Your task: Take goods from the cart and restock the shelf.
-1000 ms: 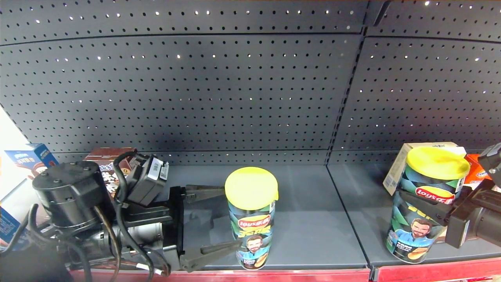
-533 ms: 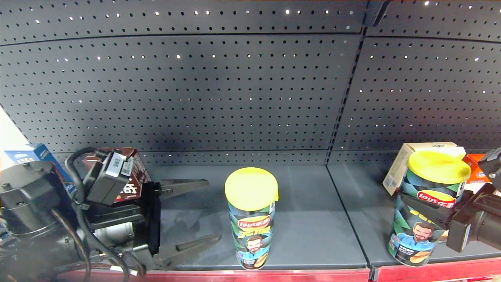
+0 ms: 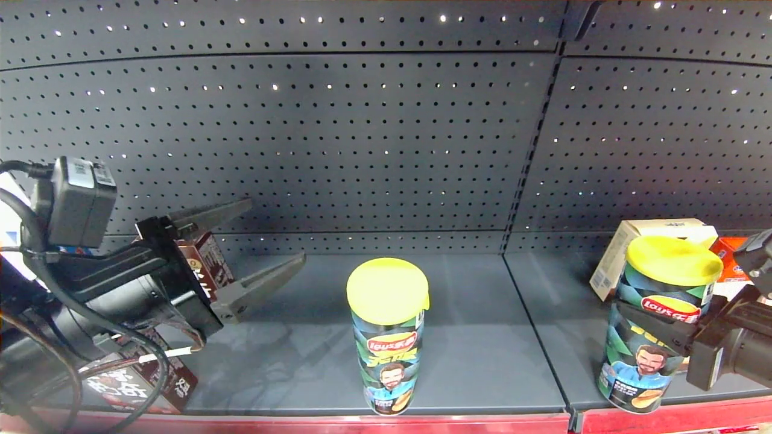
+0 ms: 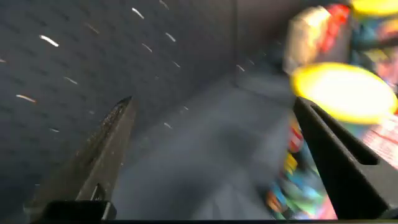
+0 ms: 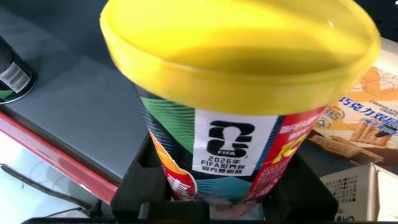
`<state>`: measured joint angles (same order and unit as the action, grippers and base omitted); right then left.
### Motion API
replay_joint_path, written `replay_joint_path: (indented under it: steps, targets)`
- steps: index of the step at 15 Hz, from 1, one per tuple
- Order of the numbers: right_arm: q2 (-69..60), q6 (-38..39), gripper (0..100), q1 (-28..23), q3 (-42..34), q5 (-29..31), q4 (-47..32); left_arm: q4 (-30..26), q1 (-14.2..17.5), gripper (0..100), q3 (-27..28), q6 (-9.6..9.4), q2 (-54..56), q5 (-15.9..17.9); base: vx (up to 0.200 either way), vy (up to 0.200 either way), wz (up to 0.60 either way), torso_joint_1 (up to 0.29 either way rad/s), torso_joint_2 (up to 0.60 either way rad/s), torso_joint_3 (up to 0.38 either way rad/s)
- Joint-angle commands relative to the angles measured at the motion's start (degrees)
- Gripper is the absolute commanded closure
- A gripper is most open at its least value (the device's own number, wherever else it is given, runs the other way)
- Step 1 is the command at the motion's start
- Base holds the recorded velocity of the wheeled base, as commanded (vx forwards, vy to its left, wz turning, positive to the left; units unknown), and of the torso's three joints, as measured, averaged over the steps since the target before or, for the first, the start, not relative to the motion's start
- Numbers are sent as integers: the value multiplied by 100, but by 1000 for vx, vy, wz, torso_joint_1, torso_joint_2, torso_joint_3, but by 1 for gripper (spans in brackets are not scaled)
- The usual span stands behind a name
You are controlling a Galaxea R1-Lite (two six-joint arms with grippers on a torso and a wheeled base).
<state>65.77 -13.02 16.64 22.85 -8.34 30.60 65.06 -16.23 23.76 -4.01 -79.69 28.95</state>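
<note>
A chip can with a yellow lid (image 3: 389,337) stands upright near the front of the dark shelf (image 3: 476,361), free of any gripper. My left gripper (image 3: 274,232) hangs open and empty to its left, raised above the shelf floor and tilted. In the left wrist view the open fingers (image 4: 106,149) frame the shelf, with the can's lid (image 4: 342,93) beyond one fingertip. A second yellow-lidded chip can (image 3: 660,319) stands at the right on the neighbouring shelf section, with my right gripper (image 3: 648,328) shut on its body. Up close that can (image 5: 236,93) sits between the right gripper (image 5: 227,186) jaws.
One brown snack box stands at the back left and another is at the front left (image 3: 139,380). A beige box (image 3: 639,235) and an orange pack (image 3: 733,259) sit behind the right can. The red front edge (image 3: 422,422) and pegboard back wall (image 3: 362,150) bound the shelf.
My left gripper, open beside the middle can a second ago, has drawn back to the left and risen, leaving the can standing. The right gripper and its can have barely shifted.
</note>
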Motion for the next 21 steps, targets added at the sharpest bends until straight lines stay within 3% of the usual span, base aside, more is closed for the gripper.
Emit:
replay_joint_path:
  steps: [1, 6, 7, 8, 9, 12, 14, 16, 21]
  targets:
    - [6, -8, 100, -3, -43, -1, 8, -231, -3, 0, 173, -3, 648, -628, 0, 0, 0, 0, 0, 0]
    - [24, -8, 100, -3, -43, -1, 8, -1751, -91, 0, 261, -12, 2001, -2034, 0, 0, 0, 0, 0, 0]
    - [24, -8, 100, -3, -43, -1, 8, -1760, -91, 0, 261, -12, 2019, -2052, 0, 0, 0, 0, 0, 0]
    - [24, -8, 100, -3, -35, -1, 8, -1839, 32, 0, 208, 23, 2186, -2394, 0, 0, 0, 0, 0, 0]
    - [24, -8, 100, -38, -43, 8, 8, -1857, 462, 0, 67, 67, 2326, -2517, 0, 0, 0, 0, 0, 0]
    - [24, -8, 100, -117, -52, -1, 8, -1865, 568, 0, -240, 32, 2810, -2570, 0, 0, 0, 0, 0, 0]
    - [33, -8, 100, -117, -87, -1, 16, -2191, 577, 0, -442, 41, 3320, -2948, 0, 0, 0, 0, 0, 0]
    - [33, -8, 100, -117, -52, -1, 8, -2744, 559, 0, -504, 50, 3891, -3124, 0, 0, 0, 0, 0, 0]
    - [129, -8, 100, -126, -8, -1, 25, -5197, 577, 0, -627, 58, 5886, -3414, 0, 0, 0, 0, 0, 0]
